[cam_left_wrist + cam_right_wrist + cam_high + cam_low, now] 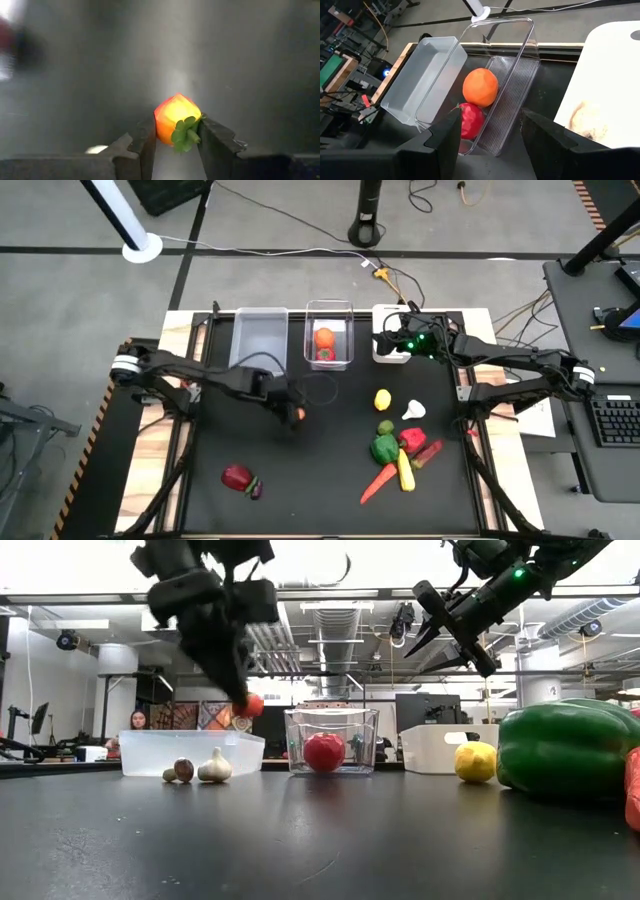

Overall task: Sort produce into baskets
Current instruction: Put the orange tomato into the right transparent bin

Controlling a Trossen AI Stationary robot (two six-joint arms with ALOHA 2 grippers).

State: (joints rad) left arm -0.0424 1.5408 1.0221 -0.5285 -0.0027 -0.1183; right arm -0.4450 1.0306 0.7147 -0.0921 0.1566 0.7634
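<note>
Strawberry pinched between left tool fingers (above the table).

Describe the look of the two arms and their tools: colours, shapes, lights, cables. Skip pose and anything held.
Both arms are dark, jointed tubes with a pale band at the shoulder end. The left tool has two flat, dark grey fingers with stepped, angular inner edges. The right tool has the same blocky dark fingers; green lights glow on its wrist. A thin dark cable loops near the left arm's wrist.
</note>
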